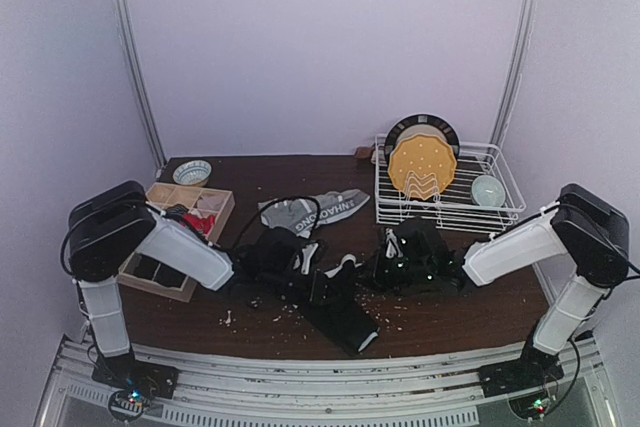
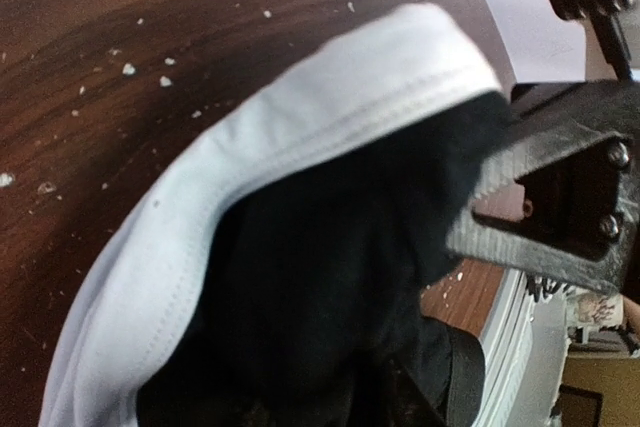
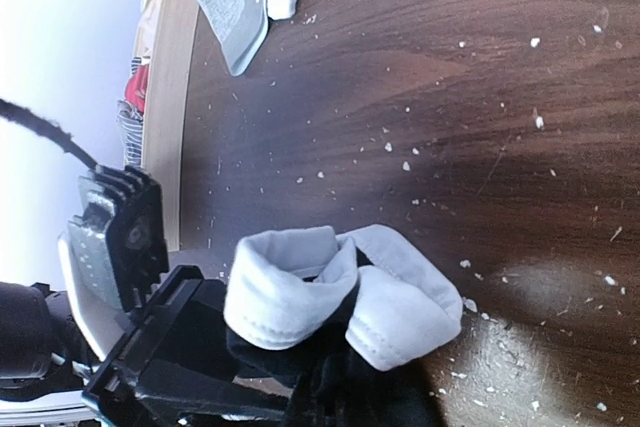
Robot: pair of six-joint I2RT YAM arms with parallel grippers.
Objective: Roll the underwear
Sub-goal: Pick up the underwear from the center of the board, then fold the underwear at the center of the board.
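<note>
Pale lilac walls close round a dark wooden counter (image 1: 450, 315) speckled with pale crumbs. At its far left stands a patterned bowl (image 1: 192, 172); we cannot see what, if anything, it holds. Just beside it lies a wooden box (image 1: 178, 237) split into compartments. The far ones hold red and pale cloth, and the near ones are too dark for us to read.

On the right sits a white wire dish rack (image 1: 500, 215). An orange plate (image 1: 422, 164) stands upright in its slots, and a pale green bowl (image 1: 488, 190) rests on its floor.

Between box and rack, towards the back, the grey briefs (image 1: 315, 210) lie flat, white-lettered waistband showing. The black briefs (image 1: 345, 322) (edged in pale trim) lie bunched at the middle of the near half of the counter, with both arms reaching in to them.

The left hand (image 1: 318, 282) is at their left end. Its wrist view shows one toothed finger (image 2: 560, 197) touching the black cloth, but the other finger is hidden, so we cannot tell whether it stands apart or together.

The right hand (image 1: 375, 272) has its fingers together. The right wrist view shows the trim folded into two pale loops close below the camera. We cannot tell whether any cloth is pinched.
</note>
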